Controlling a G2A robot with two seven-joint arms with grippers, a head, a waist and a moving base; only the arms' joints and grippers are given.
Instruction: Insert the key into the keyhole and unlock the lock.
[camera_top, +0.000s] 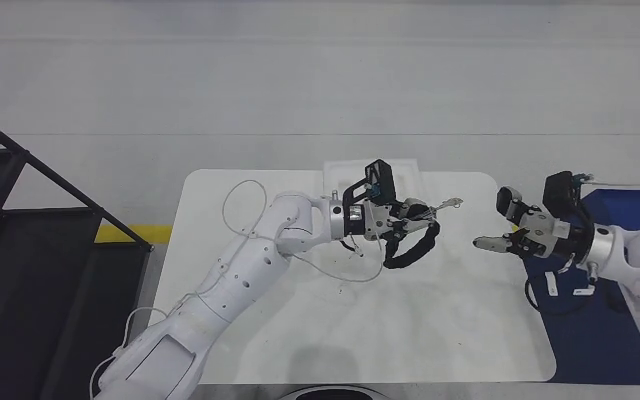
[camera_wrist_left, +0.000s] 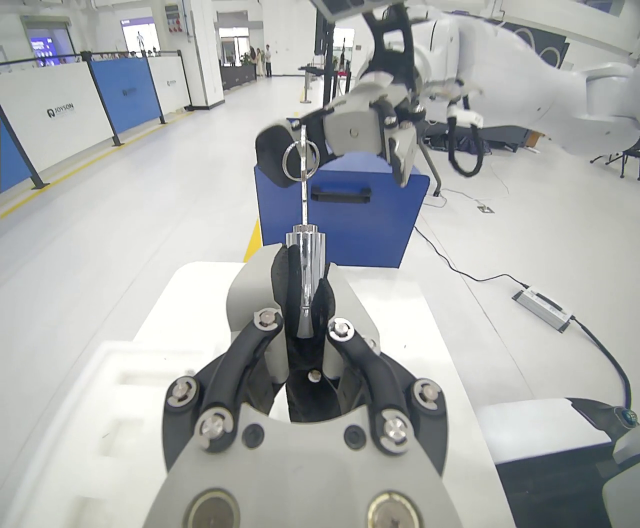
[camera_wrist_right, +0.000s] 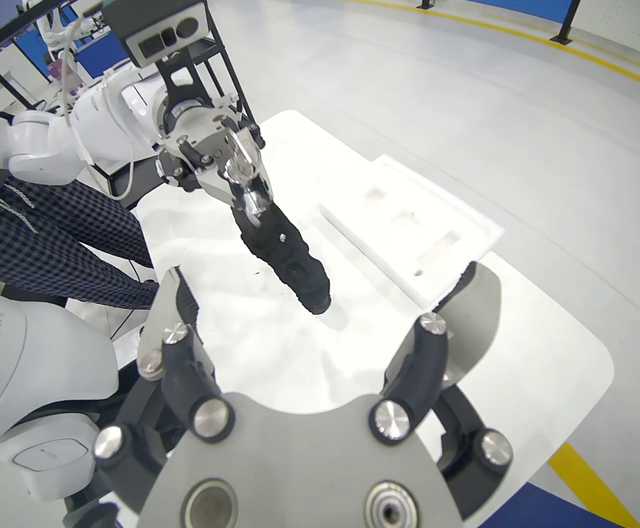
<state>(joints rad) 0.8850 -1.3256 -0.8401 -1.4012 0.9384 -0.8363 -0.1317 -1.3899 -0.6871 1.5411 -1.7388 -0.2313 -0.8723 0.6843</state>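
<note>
My left gripper (camera_top: 418, 212) (camera_wrist_left: 306, 287) is shut on the chrome body of the lock (camera_wrist_left: 306, 265) (camera_wrist_right: 250, 200) above the middle of the white table (camera_top: 250, 300). The lock's black cable (camera_top: 415, 250) (camera_wrist_right: 292, 262) hangs in a loop below it. A key (camera_top: 447, 205) (camera_wrist_left: 303, 195) with a ring (camera_wrist_left: 299, 162) sticks out of the lock's end, pointing at my right gripper (camera_top: 497, 222) (camera_wrist_right: 325, 295). That gripper is open, level with the key and a short gap away, with nothing between its fingers (camera_wrist_right: 175, 300).
A white foam tray (camera_top: 400, 172) (camera_wrist_right: 415, 225) with shallow pockets lies at the table's far edge. A blue box (camera_wrist_left: 345, 220) stands past the right end of the table, under the right arm. Cables and a power brick (camera_wrist_left: 542, 306) lie on the floor.
</note>
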